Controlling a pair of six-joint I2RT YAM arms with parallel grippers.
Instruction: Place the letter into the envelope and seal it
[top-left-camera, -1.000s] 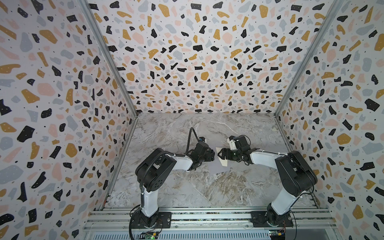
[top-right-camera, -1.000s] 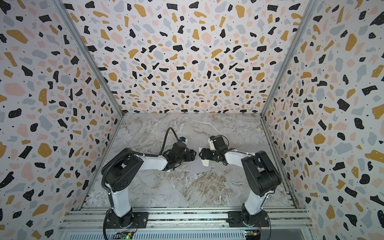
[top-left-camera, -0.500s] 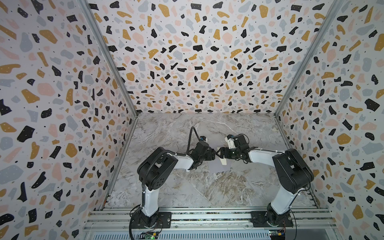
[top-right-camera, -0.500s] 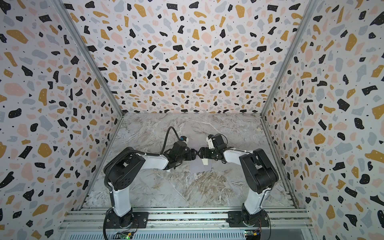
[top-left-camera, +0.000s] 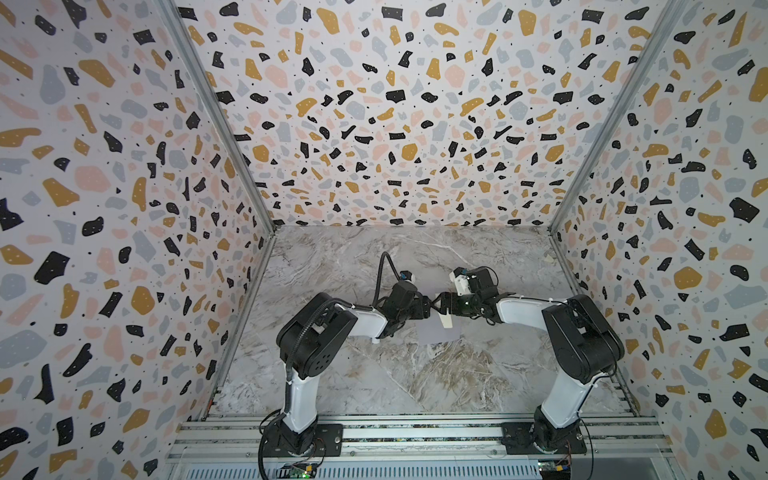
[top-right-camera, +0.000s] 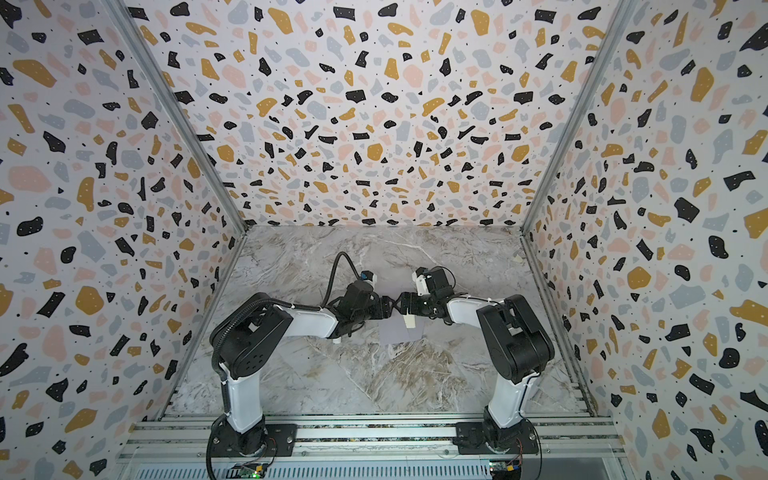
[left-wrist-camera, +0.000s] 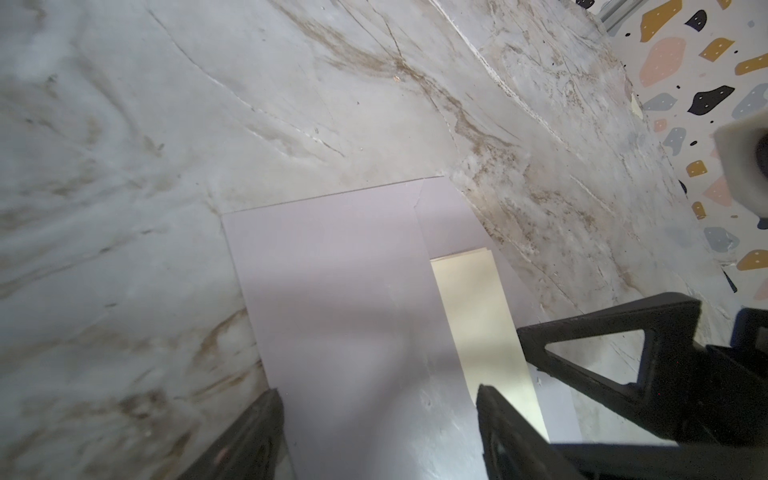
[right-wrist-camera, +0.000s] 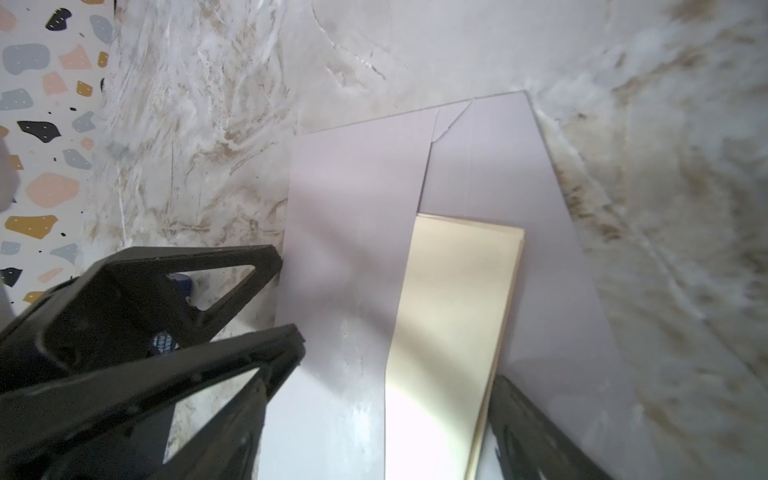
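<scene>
Lavender-grey paper, envelope (left-wrist-camera: 340, 291): lies flat on the marble counter (top-left-camera: 415, 374) with its flap spread open, seemingly so that the pocket mouth is reachable. Cream folded letter (left-wrist-camera: 478, 311): part tucked under the pocket front, one long strip exposed over the flap; insertion judged unfinished, sealing not begun. Left end effector (left-wrist-camera: 376, 399): jaws spread, gripping nothing, straddling the pocket, one tip over the letter strip. Right end effector (right-wrist-camera: 397, 361): jaws spread, empty, the strip lying between them; contact with the paper cannot be told.
</scene>
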